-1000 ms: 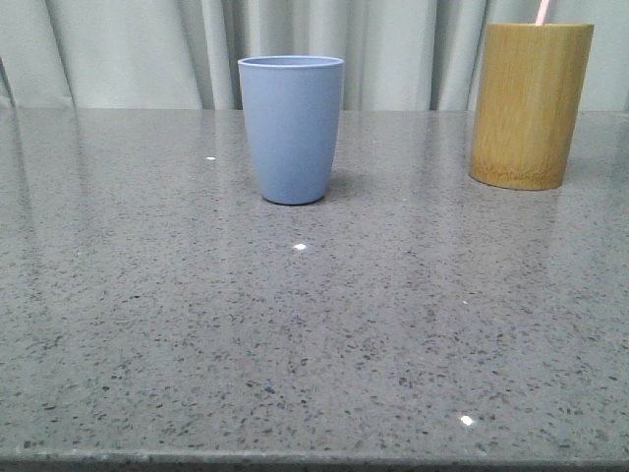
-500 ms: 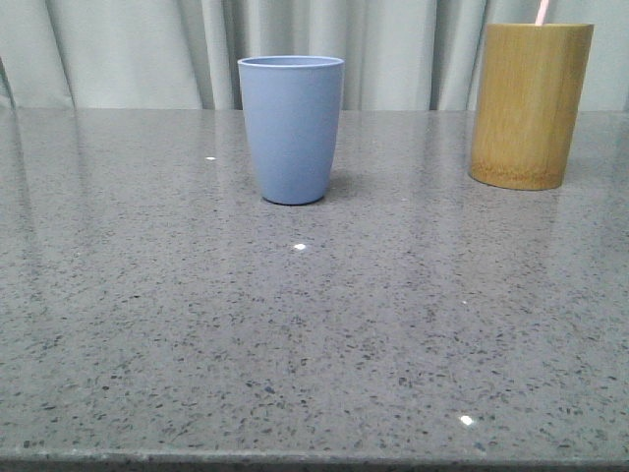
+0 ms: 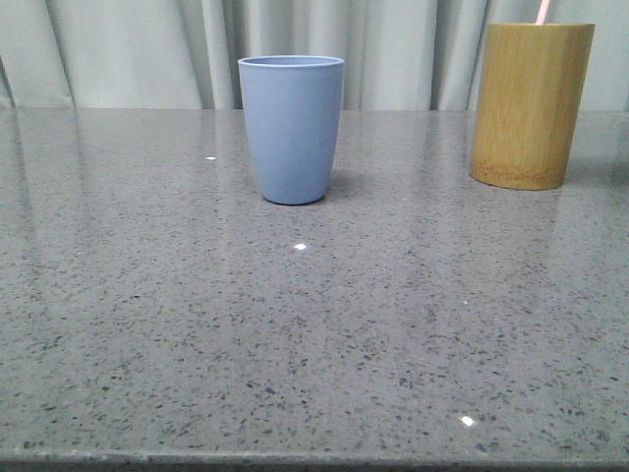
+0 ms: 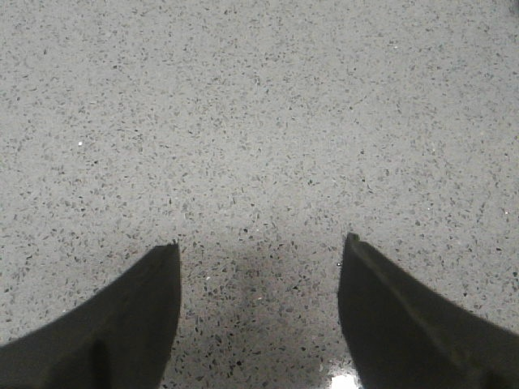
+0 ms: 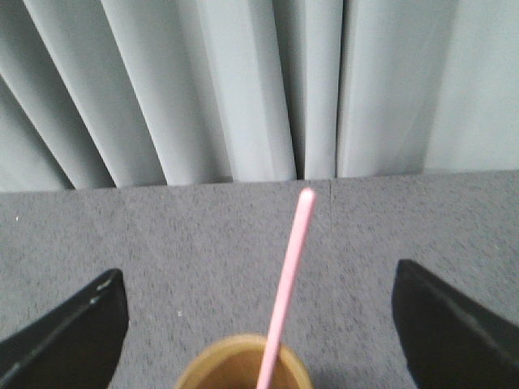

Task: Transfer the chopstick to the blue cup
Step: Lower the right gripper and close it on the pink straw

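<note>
Chopstick (image 5: 286, 304) is what we are after: the thin pink stick stands leaning in the tan bamboo cup (image 3: 531, 103), its tip poking above the rim at about two o'clock on the table (image 3: 295, 344) in the front view. Our right gripper (image 5: 259, 324) hangs above that cup with its jaws spread wide and holding nothing, the stick rising between them. To do this step well, we judge we should lower straight down, centre the stick between the fingers, and close on it well below the tip so it cannot pivot. Then we lift vertically until it clears the rim before swinging toward the blue cup (image 3: 291, 128), upright at about eleven o'clock. Our left gripper (image 4: 259, 251) is also wide open and empty, above bare tabletop.
</note>
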Motion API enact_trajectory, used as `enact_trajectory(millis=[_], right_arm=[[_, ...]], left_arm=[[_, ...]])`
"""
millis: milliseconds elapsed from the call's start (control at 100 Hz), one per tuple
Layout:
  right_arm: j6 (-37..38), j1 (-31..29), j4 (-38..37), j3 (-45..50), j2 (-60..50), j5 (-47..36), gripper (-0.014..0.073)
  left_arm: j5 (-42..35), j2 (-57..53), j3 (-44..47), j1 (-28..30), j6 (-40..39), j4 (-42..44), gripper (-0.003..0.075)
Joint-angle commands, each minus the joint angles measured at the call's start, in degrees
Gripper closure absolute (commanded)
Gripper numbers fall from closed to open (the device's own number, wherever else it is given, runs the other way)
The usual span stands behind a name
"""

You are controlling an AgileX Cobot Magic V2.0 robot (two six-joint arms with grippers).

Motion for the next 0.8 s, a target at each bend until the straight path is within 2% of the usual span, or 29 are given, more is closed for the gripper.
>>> enact_trajectory(millis=[0,310,790], right_arm=[[-0.3,-0.4,0.9,-3.9,0.9,-5.9,-0.0058],[0.0,-0.5,1.0,-8.8,7.7,-6.5,-0.0058],[0.0,-0.9,1.0,-9.1,11.0,-7.1,-0.0058]], left_arm=[[-3.4,-0.1,-1.6,0.2,-0.4,-0.6,0.0314],[-3.4,-0.1,-1.6,0.2,-0.4,-0.6,0.0314],[-3.4,-0.1,-1.6,0.2,-0.4,-0.6,0.0314]])
